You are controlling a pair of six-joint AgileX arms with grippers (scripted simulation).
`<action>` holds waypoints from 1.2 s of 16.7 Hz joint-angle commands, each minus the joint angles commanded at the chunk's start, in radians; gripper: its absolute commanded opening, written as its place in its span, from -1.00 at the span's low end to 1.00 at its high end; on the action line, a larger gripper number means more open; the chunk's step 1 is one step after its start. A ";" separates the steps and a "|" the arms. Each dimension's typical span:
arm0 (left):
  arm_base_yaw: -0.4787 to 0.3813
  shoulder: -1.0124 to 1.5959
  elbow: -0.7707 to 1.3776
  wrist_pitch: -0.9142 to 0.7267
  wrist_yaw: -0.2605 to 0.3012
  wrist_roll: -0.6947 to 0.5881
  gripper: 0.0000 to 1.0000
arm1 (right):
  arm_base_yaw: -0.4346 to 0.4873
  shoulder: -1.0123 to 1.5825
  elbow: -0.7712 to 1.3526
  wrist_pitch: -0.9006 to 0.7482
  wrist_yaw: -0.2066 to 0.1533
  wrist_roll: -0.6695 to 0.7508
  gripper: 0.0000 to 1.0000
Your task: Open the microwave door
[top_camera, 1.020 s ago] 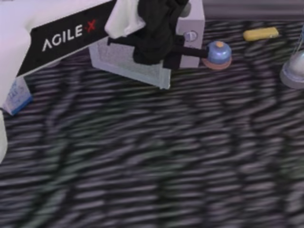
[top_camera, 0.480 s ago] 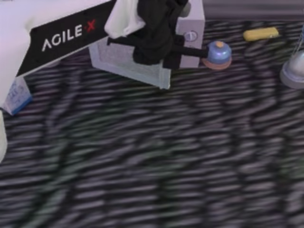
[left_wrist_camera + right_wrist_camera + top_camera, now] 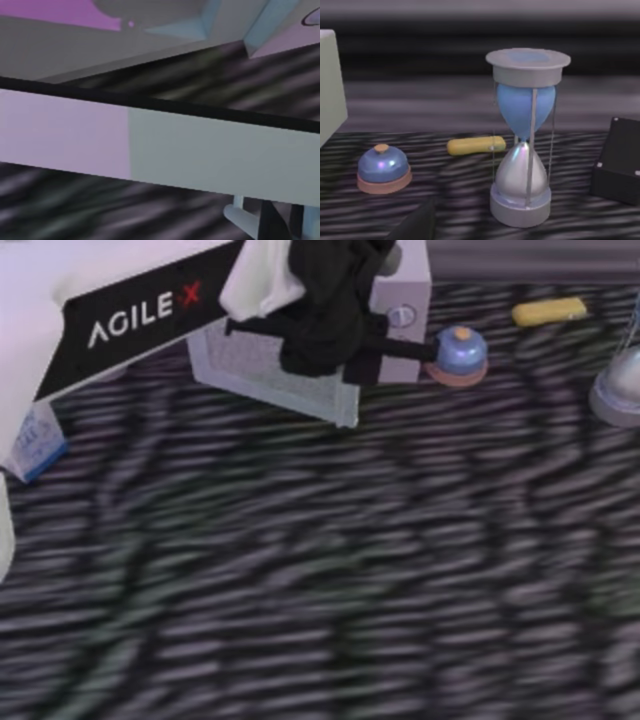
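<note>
The pale grey-white microwave (image 3: pixel 408 280) stands at the table's far edge, with a round silver knob (image 3: pixel 400 315) showing on its front panel. The microwave door (image 3: pixel 265 370), with its speckled mesh window, is swung out at an angle towards the table's front. My left gripper (image 3: pixel 345 350) is over the door's free edge, and my left arm hides much of the oven. In the left wrist view the door's edge (image 3: pixel 210 155) fills the middle and the slim handle (image 3: pixel 240 218) passes between dark fingers (image 3: pixel 270 225). A dark part of my right gripper (image 3: pixel 417 225) shows only in its wrist view.
A blue bell (image 3: pixel 457 352) on a tan base sits just right of the microwave. Farther right lie a yellow bar (image 3: pixel 549 311) and an hourglass (image 3: pixel 620 390). A blue-white carton (image 3: pixel 35 445) stands at the left edge. A black box (image 3: pixel 620 160) is beside the hourglass.
</note>
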 joint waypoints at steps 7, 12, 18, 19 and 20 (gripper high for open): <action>0.022 -0.083 -0.114 0.057 0.045 0.096 -1.00 | 0.000 0.000 0.000 0.000 0.000 0.000 1.00; 0.026 -0.093 -0.136 0.063 0.053 0.113 -1.00 | 0.000 0.000 0.000 0.000 0.000 0.000 1.00; 0.026 -0.093 -0.136 0.063 0.053 0.113 -1.00 | 0.000 0.000 0.000 0.000 0.000 0.000 1.00; 0.026 -0.093 -0.136 0.063 0.053 0.113 -1.00 | 0.000 0.000 0.000 0.000 0.000 0.000 1.00; 0.026 -0.093 -0.136 0.063 0.053 0.113 -1.00 | 0.000 0.000 0.000 0.000 0.000 0.000 1.00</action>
